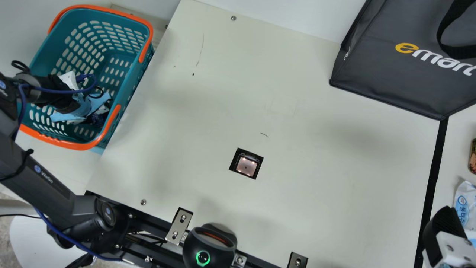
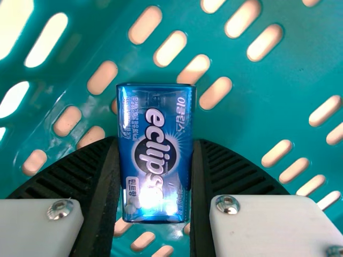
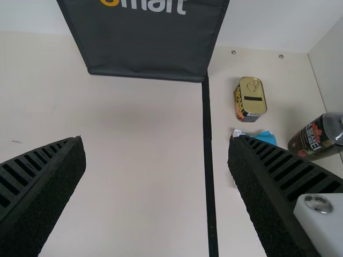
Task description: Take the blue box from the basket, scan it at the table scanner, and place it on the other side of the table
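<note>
"teal plastic, with orange handles: the slotted basket (image 1: 126,100) is seen at the main view's left. is the black left gripper (image 1: 67,106) placed inside?"

"it is, reached in over the side. by its black ribbed fingers the glossy blue rectangular box (image 2: 155,152) is clasped, one finger against each long side, as the left wrist view shows."

"and is the box resting on anything?"

"that cannot be told. the slotted teal plastic is seen behind it, and in the main view light-blue and white parts (image 1: 61,116) are found on the gripper."

"what of the black-and-white right gripper (image 1: 442,225)?"

"it is held above the cream table (image 1: 316,178), near the black strip (image 1: 433,175). its fingers are parted wide, with nothing caught between them."

"and the scanner?"

"the square black-framed scanner window (image 1: 246,163) is set in the tabletop, lit from within, well apart from both grippers."

"what is kept beyond the strip?"

"a gold-topped tin (image 3: 251,97), a white-and-blue packet (image 1: 465,203) and a dark cylindrical container (image 3: 319,134). by the strip's far end a dark grey fabric bag (image 1: 379,70) is stood."
</note>
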### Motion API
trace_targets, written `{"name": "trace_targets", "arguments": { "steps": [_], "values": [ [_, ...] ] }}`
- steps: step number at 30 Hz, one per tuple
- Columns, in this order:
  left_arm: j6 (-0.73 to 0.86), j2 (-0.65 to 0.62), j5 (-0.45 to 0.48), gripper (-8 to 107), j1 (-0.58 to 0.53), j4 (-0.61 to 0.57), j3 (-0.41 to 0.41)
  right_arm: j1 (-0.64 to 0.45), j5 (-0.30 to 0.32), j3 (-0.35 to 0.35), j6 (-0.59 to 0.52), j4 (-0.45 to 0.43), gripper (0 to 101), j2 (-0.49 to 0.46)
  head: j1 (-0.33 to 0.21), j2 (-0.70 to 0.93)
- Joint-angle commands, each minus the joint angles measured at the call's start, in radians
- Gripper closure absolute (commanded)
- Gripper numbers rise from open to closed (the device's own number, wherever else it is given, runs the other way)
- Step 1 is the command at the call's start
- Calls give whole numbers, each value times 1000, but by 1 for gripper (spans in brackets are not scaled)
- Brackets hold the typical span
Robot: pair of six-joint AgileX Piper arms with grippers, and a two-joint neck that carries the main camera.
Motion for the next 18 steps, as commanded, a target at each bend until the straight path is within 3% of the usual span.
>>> {"name": "trace_targets", "arguments": {
  "steps": [1,18],
  "values": [
    [6,-21,6,107,-5,0,4,0,0,0,0,0,6,0,-30,2],
    [106,-305,181,107,-26,-38,59,0,0,0,0,0,6,0,-30,2]
  ]
}}
